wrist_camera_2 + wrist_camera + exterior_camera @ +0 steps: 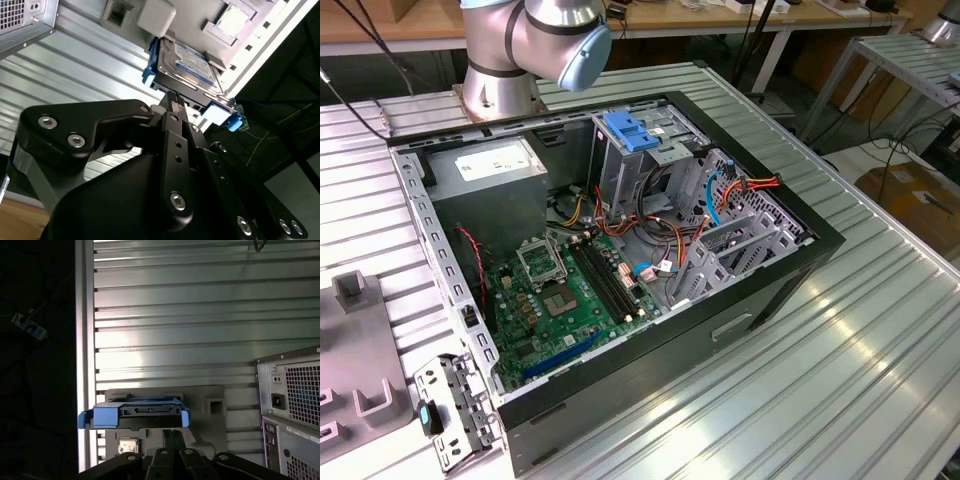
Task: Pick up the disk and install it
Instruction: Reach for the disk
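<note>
Nearest in both wrist views is the end effector [175, 100] [173, 434]. Its two black fingers [169, 131] lie almost together, narrow, and nothing shows between them. Their tips reach the near edge of the disk [187, 65] [145, 411], but whether they touch it cannot be told, since the tips overlap that edge. There is one disk, outside the case [290, 405], standing upright in a grey fixture [212, 402] just beside the case's vented rear panel. The first wrist view shows the disk edge-on, so its label is hidden. The second wrist view shows the blue-and-white label, with the disk's near edge partly covered by the fingers. Two blue rails [149, 67] frame the disk, one on each side. Under the fixture and case runs the ribbed metal bench [175, 315]. Farther off, in the exterior view, the one case [760, 300] lies open on the bench. Inside it are a green board [560, 300], a grey power supply [495, 165] and a metal cage [620, 175] topped by one blue latch [630, 135]. Tangled cables hide much of the floor beside the cage. Behind the case stands the arm [535, 40], cut off by the frame edge.
</note>
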{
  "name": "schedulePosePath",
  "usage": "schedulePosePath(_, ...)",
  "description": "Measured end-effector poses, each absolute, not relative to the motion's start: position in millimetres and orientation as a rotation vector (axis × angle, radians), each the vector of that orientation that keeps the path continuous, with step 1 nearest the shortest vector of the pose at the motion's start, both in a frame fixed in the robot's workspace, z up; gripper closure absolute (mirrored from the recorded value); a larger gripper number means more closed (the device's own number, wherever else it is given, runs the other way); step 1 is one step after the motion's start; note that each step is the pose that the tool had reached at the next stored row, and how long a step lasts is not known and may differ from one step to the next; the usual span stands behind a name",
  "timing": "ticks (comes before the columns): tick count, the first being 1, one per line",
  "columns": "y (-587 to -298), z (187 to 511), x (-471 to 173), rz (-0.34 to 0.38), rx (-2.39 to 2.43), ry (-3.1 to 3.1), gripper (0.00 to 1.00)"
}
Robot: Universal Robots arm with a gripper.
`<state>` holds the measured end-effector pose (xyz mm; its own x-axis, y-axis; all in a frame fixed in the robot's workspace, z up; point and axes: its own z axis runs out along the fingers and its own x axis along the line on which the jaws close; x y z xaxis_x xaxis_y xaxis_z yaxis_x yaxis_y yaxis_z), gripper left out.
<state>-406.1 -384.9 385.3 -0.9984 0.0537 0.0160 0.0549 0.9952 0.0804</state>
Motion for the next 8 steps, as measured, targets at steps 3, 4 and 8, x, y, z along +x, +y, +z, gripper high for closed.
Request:
schedulePosePath(3, -384.5, 385.0, -420.1, -0.132, -0.085, -3.122, 0.89)
schedulePosePath(4, -384.4, 384.8, -424.9, -0.134, -0.085, -3.122, 0.89)
schedulePosePath(8, -384.2, 384.2, -442.7, -0.143, -0.085, -3.12, 0.89)
